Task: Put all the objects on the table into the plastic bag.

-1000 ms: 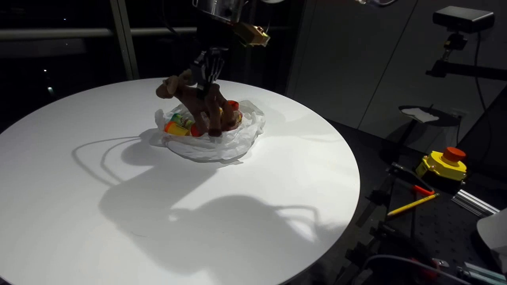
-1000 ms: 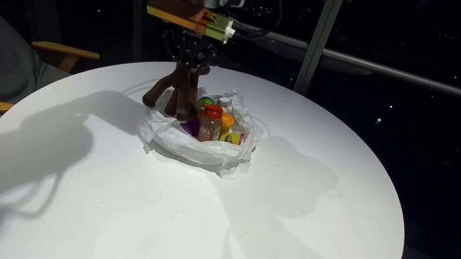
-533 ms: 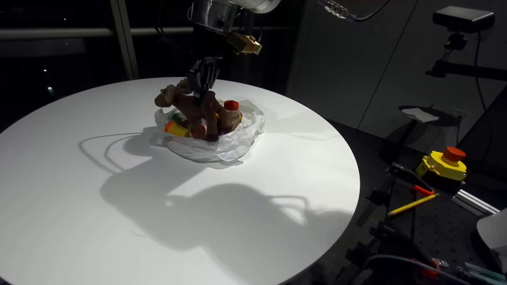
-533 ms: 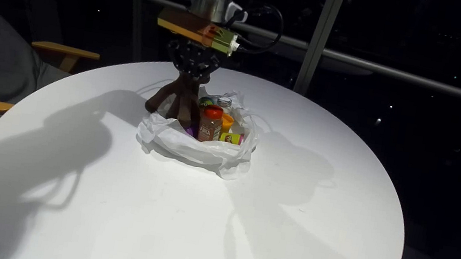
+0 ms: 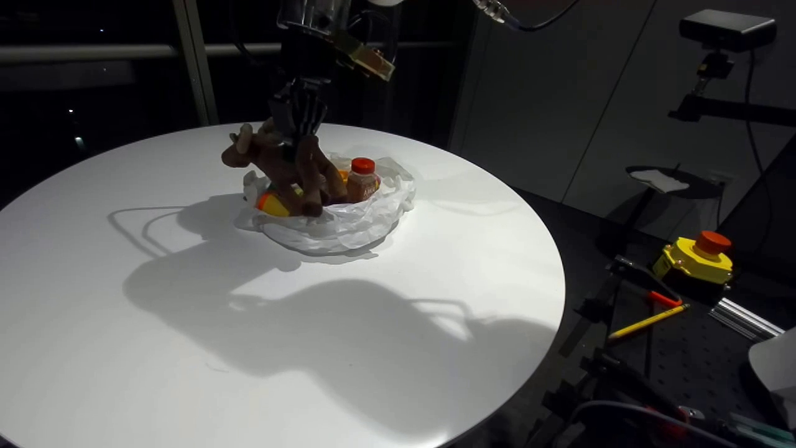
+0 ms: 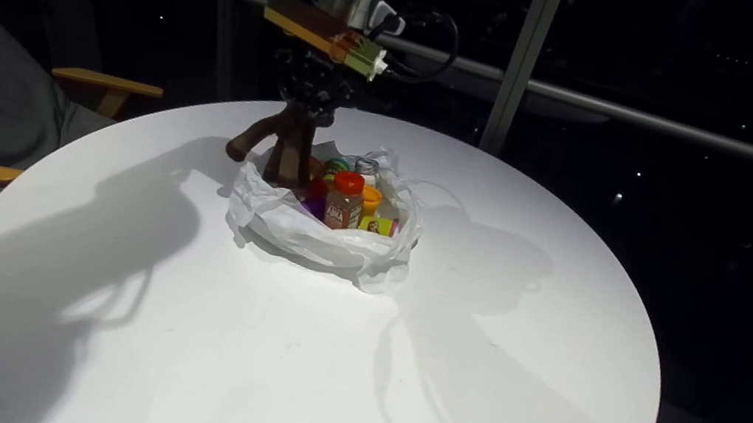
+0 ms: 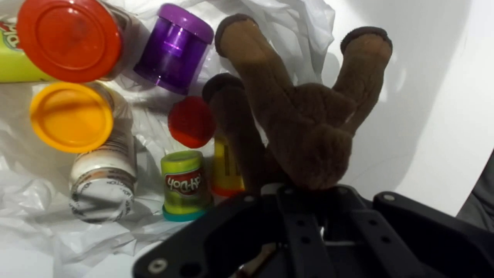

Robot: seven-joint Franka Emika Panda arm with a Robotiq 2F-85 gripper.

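Observation:
A brown plush toy animal (image 5: 267, 160) hangs from my gripper (image 5: 290, 147), whose fingers are shut on its body. In the wrist view the gripper (image 7: 305, 193) hides part of the toy (image 7: 278, 100). The white plastic bag (image 6: 312, 241) lies spread open on the table. Some of the toy's legs are over the bag and one reaches past its rim (image 7: 316, 38); whether they touch the contents is unclear. The bag holds a red-lidded jar (image 6: 344, 205), a purple container (image 7: 173, 54), a white bottle (image 7: 102, 193) and several Play-Doh tubs (image 7: 183, 185).
The bag sits toward the far side of the round white table (image 5: 404, 348). A chair with wooden arms (image 6: 108, 82) stands beside the table. A yellow box with a red button (image 5: 696, 258) and a pencil (image 5: 650, 322) are off the table.
My gripper and the toy first came down toward the bag. They have since risen slightly, tilted, and shifted toward the bag's rim, uncovering more of the red-lidded jar. The bag stays put.

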